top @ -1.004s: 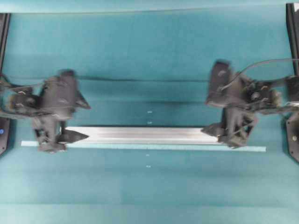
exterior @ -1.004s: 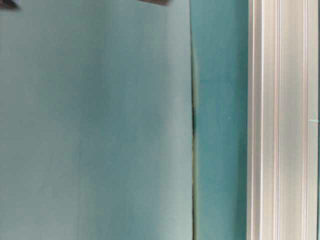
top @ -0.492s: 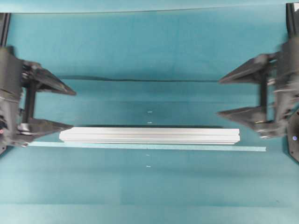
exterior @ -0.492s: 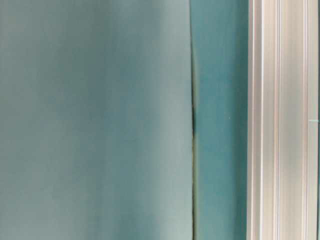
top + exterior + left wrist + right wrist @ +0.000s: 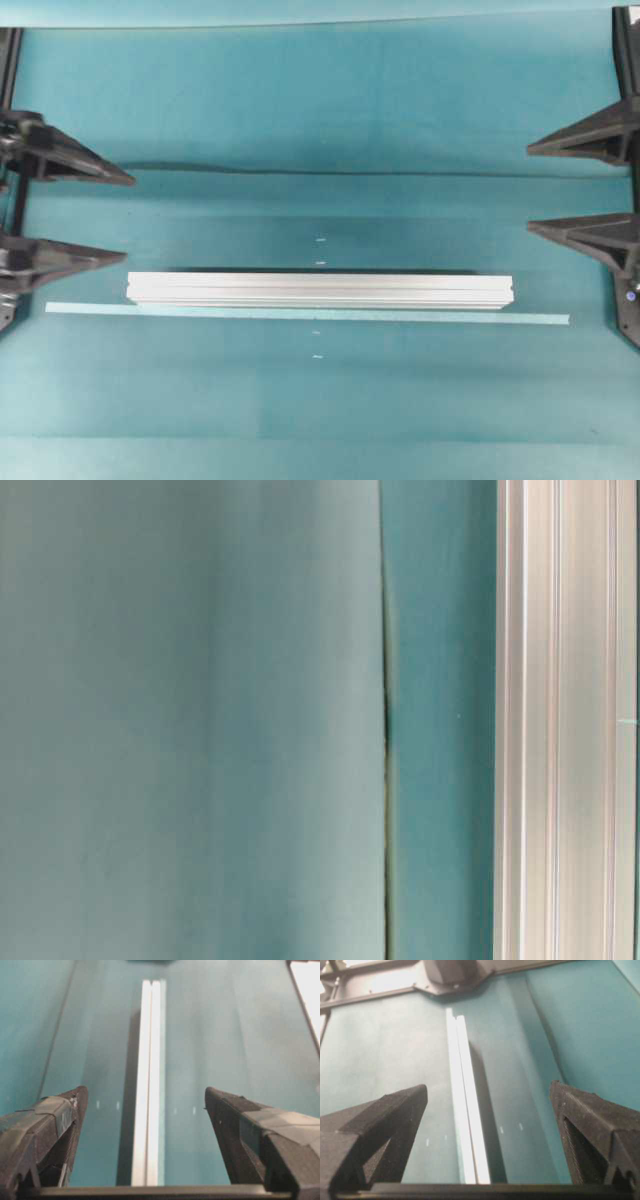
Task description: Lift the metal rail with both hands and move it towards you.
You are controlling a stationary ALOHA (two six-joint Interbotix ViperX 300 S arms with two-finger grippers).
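Both grippers [image 5: 125, 218] [image 5: 535, 188] cropped (bodies unseen), gaping wide.

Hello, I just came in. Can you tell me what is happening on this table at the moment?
A two-armed robot works with a metal rail. The rail lies flat on the teal table, beside a thin pale tape strip. Neither arm holds it: the left tool and the right tool are both wide open at the sides of the table, apart from the rail's ends. Both wrist views show the rail lying free between the open fingers.
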